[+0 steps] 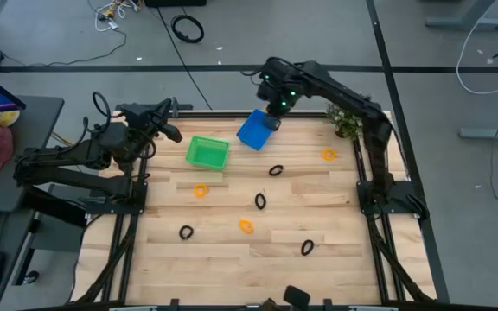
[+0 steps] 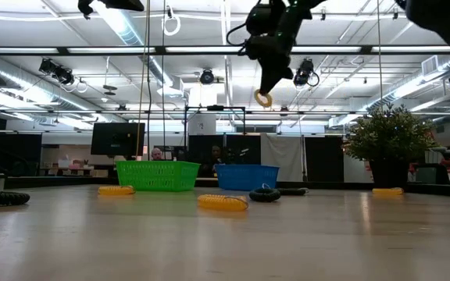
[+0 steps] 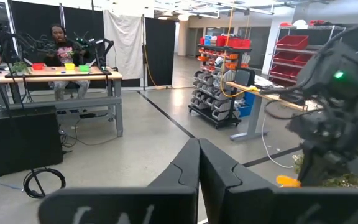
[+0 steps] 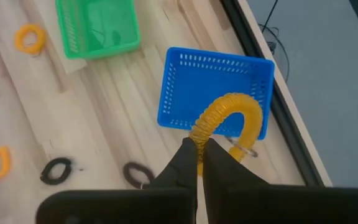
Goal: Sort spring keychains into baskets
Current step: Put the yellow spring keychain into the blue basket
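The right gripper (image 4: 197,151) is pinching an orange spring keychain (image 4: 229,118) between fully closed fingers, and the coil is arching out and dangling above the blue basket (image 4: 185,81). In the low view, this gripper (image 2: 266,87) is hanging high over the table with the orange ring (image 2: 263,97) swinging beneath it. From above, the gripper (image 1: 275,111) is sitting over the far edge of the table, right at the blue basket (image 1: 251,131).

The green basket (image 1: 207,153) is lying just beside the blue one, toward the left arm. Three more orange keychains are resting on the wooden table (image 1: 232,250): one (image 1: 201,190) near the green basket, one (image 1: 245,226) mid-table, one (image 1: 328,155) near the potted plant (image 1: 344,121). Four black keychains are lying scattered: (image 1: 275,170), (image 1: 260,201), (image 1: 186,231) and (image 1: 307,247).

The left gripper (image 1: 173,132) is waiting at the table's left far corner, its fingers (image 3: 185,171) pressed together and holding nothing.
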You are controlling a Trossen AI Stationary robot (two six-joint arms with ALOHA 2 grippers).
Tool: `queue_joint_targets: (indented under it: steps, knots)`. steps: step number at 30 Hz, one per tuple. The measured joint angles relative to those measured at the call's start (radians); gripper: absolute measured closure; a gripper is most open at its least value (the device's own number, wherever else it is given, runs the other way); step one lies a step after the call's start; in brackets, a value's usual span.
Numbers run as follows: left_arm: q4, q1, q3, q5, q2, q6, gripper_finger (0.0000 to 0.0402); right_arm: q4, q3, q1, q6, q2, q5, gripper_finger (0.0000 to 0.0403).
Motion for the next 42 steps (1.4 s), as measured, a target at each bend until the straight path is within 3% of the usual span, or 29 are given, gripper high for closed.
queue_joint_targets:
  steps: [25,35,42]
  knots:
    - [-0.009,0.0,0.0,0.0,0.0,0.0,0.0396,0.117,0.017,-0.014,0.054,0.326,0.0,0.0403]
    - [-0.035,-0.001,0.0,0.0,0.0,0.0,0.0396,0.256,-0.022,-0.018,0.087,0.348,0.026,0.0403]
    - [-0.046,-0.001,0.0,0.0,0.0,0.0,0.0396,0.274,-0.146,-0.025,0.08,0.349,0.027,0.0403]
